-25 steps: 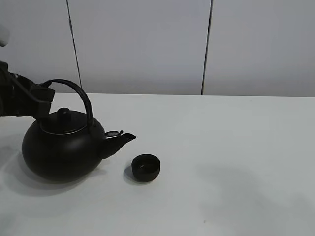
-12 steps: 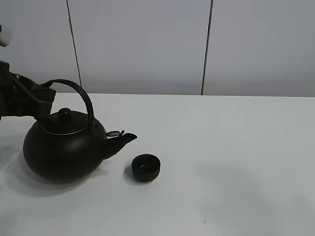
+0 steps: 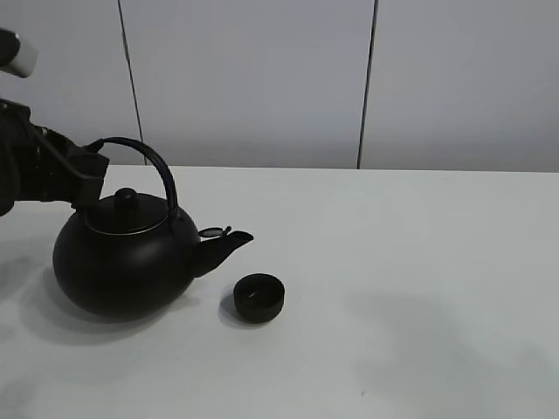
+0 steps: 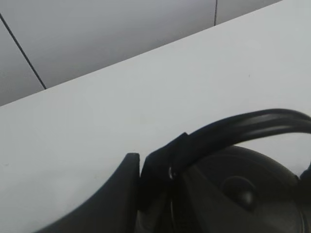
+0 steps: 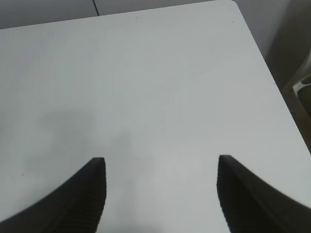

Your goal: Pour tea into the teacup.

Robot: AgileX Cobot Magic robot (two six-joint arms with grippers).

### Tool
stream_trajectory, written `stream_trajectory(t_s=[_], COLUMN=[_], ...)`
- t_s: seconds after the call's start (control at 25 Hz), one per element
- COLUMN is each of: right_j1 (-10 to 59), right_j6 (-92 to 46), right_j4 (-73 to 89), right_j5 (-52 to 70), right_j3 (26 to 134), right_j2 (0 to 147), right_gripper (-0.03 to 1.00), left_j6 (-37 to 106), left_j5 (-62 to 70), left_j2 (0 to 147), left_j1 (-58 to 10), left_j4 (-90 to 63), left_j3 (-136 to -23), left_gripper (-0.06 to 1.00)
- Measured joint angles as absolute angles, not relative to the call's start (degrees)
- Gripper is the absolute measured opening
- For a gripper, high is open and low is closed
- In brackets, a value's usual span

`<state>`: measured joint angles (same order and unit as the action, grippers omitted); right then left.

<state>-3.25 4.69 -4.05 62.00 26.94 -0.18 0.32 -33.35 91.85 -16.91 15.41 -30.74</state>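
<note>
Left fingers (image 4: 116,194) clamped on kettle (image 3: 122,262) handle; spout points toward teacup (image 3: 259,297), close but not touching. Right fingers (image 5: 82,194) spread open above the surface (image 3: 419,262).

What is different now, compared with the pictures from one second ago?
The large round black kettle with arched handle moved to the right, toward the small matte black teacup. Its spout is now closer to the cup and slightly higher. The left pincer, clamped on the handle, moved along with it. The teacup stayed in place on the white table. Nothing was let go.
</note>
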Motion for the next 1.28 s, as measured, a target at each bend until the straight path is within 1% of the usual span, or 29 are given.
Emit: stream_trajectory(t_s=[0.4, 1.28], right_j1=[-3.25, -3.25], right_j6=[4.69, 4.69], right_j4=[-4.05, -4.05], right_j5=[62.0, 62.0], right_j3=[26.94, 26.94], right_j2=[-0.18, -0.18], right_gripper=[0.45, 0.45], left_j6=[3.06, 7.51], left_j5=[-29.9, -29.28], left_j2=[91.85, 91.85], left_j1=[-16.91, -16.99], left_j4=[15.41, 15.41], left_j3=[-31.91, -32.81], left_gripper=[0.16, 0.15])
